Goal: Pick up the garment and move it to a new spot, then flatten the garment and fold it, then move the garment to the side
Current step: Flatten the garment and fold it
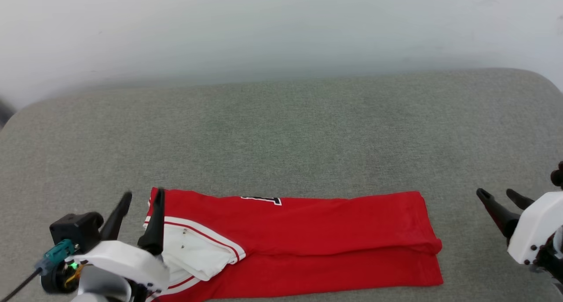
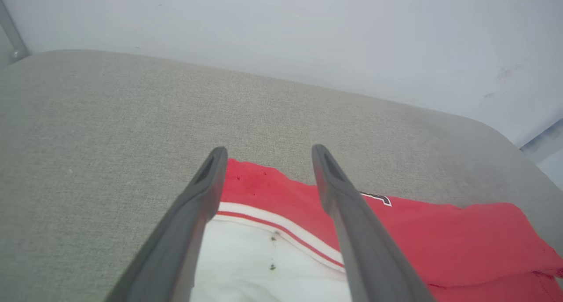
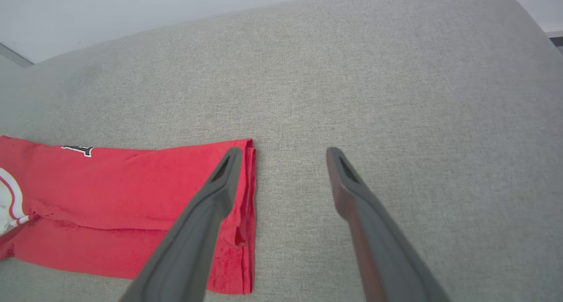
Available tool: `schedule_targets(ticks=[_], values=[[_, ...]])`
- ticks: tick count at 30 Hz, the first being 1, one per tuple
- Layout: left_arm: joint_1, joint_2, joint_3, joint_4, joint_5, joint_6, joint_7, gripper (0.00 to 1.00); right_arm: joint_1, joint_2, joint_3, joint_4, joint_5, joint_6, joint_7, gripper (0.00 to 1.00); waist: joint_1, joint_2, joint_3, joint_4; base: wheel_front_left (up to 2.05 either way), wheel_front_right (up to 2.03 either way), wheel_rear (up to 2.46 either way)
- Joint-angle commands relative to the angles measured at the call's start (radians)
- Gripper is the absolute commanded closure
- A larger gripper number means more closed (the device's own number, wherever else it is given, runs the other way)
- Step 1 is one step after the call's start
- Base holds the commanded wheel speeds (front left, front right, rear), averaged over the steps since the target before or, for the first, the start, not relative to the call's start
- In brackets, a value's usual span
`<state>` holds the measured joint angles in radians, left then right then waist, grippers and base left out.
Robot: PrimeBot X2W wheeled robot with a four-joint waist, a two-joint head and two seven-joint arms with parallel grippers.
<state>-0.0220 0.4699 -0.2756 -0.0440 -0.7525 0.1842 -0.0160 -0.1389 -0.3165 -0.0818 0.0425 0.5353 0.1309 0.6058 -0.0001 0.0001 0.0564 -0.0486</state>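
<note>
Head view: your garment (image 1: 308, 231) lies flat near the front edge of the grey fabric-covered counter (image 1: 281, 130), folded into a long red band. A white sleeve (image 1: 193, 249) with striped trim sits at its left end, and a scrap of black, white-outlined print (image 1: 264, 200) peeks out at its far edge. Your left gripper (image 1: 144, 195) is at that left end with its jaws spread wide and nothing between them. One finger crosses the garment's corner and the other is over bare counter. Your right gripper (image 1: 495, 193) is off to the right, clear of the garment, also wide open and empty. A pale wall (image 1: 281, 29) rises behind the counter.

Left wrist view: the left gripper (image 2: 269, 151) straddles the far-left corner of the garment (image 2: 440, 231), with the sleeve (image 2: 264, 267) between its fingers. They are well above the cloth and do not touch it.

Right wrist view: the right gripper (image 3: 285, 152) stands open, one finger over the layered right-hand edge of the garment (image 3: 132, 187), the other over bare counter (image 3: 396, 95). It grips nothing.
</note>
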Motion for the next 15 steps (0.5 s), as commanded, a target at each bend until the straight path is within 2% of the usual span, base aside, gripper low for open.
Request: schedule_targets(ticks=[1,6,10,15], values=[[-0.031,-0.009,-0.007,-0.013,0.051,0.013,-0.056,0.0,0.003,0.001,-0.02,-0.014,-0.007,0.0,0.038,0.0,0.0001,-0.0001,-0.003,0.01,0.0,0.0,0.0],[-0.078,-0.053,-0.042,-0.023,0.162,0.02,-0.197,0.0,-0.005,0.024,-0.063,-0.017,-0.027,0.0,0.189,0.0,0.0001,-0.0001,0.005,0.041,0.0,0.0,0.0],[-0.107,-0.074,-0.062,-0.023,0.23,0.026,-0.232,0.0,0.005,0.053,-0.075,0.004,-0.045,0.0,0.27,0.0,0.0001,-0.0001,0.025,0.079,0.0,0.0,0.0],[-0.13,-0.099,-0.082,-0.031,0.279,0.02,-0.244,0.0,-0.003,0.092,-0.065,0.061,-0.068,0.0,0.308,0.0,0.0001,-0.0001,0.063,0.124,0.0,0.0,0.0]])
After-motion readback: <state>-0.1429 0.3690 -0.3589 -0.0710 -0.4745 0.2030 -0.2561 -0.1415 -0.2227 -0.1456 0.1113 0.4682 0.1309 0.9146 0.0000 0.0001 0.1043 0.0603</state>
